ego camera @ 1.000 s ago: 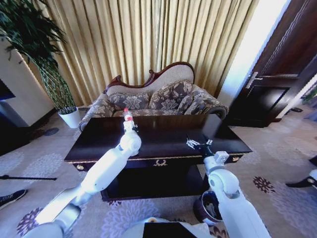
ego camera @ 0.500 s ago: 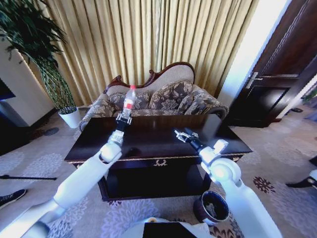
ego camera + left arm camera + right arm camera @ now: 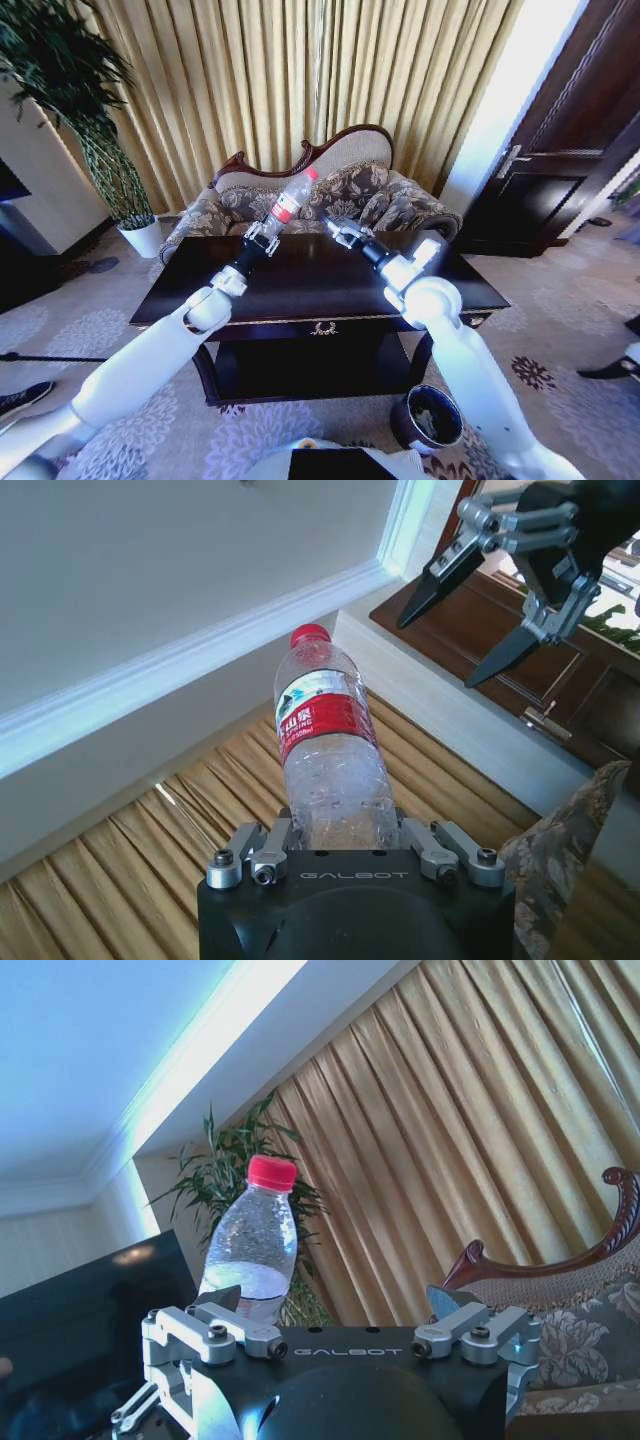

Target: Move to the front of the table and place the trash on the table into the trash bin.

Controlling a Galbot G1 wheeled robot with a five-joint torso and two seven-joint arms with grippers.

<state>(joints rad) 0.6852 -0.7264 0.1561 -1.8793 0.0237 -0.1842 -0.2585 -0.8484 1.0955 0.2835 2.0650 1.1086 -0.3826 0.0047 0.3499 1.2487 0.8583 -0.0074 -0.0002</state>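
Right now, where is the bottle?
The bottle is held up over the table by the left gripper, with the open right gripper beside it.

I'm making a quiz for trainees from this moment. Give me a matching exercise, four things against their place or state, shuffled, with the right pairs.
Things:
1. plastic bottle
2. right gripper
3. trash bin
4. potted plant

Places or states:
A. open, raised above the table near the bottle's cap
B. on the carpet by the curtain, at the robot's left
C. held tilted in the left gripper, red cap up
D. on the floor under the right arm

Pairs: 1-C, 2-A, 3-D, 4-B
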